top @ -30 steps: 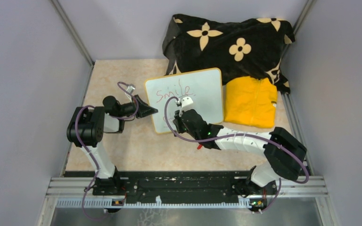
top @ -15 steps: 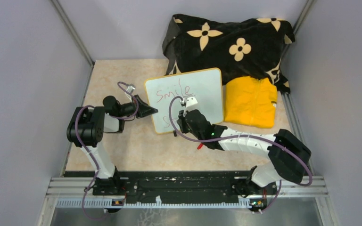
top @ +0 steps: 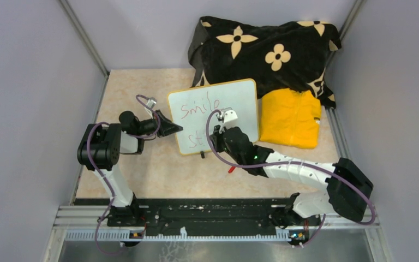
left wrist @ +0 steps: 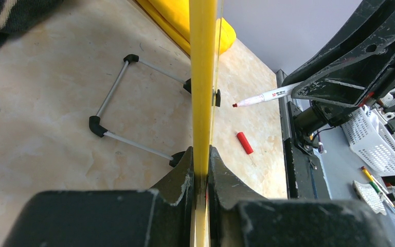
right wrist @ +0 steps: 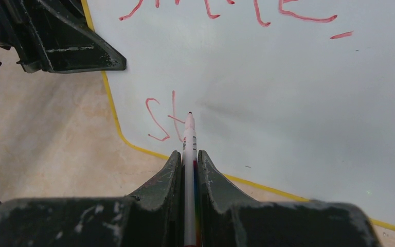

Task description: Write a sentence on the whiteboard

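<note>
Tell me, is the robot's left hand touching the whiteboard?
Touching. The left wrist view shows the left hand shut on the whiteboard, its yellow edge pinched tight with no gap.

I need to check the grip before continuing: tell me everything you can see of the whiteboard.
The whiteboard is a glossy white panel in a thin yellow frame with rounded corners, standing tilted on a wire stand with black feet. The left hand is shut on its left edge. Red "smile" sits on top, "st" below; the right hand holds a marker, tip at the "t".
</note>
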Motion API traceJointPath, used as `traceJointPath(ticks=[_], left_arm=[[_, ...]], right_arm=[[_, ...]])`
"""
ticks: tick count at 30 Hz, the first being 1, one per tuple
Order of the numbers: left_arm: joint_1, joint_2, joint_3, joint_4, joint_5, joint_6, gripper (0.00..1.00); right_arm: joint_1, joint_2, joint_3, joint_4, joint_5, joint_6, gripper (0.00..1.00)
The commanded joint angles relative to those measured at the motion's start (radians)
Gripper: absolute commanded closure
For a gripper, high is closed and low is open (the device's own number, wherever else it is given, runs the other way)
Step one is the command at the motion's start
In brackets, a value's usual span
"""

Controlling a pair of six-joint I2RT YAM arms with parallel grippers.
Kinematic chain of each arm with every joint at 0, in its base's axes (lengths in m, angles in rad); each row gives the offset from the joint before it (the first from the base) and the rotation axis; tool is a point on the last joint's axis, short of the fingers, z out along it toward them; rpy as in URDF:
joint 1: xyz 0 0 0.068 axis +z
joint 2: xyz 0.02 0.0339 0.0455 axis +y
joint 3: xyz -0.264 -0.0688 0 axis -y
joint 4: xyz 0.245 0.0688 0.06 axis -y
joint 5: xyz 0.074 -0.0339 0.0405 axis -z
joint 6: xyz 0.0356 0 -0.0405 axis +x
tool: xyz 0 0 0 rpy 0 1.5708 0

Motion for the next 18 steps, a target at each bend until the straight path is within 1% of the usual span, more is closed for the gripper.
traceJointPath(ticks=[1,18], left_arm=[[-0.010,0.010,0.001,-0.071,-0.027,0.067,1.00],[-0.013,0.014,0.002,-0.078,-0.027,0.073,1.00]], right_arm=[[-0.009,-0.006,0.004,0.014,0.038,-0.006,1.00],[-0.009,0.062,0.049,0.004,0.051,-0.010,1.00]])
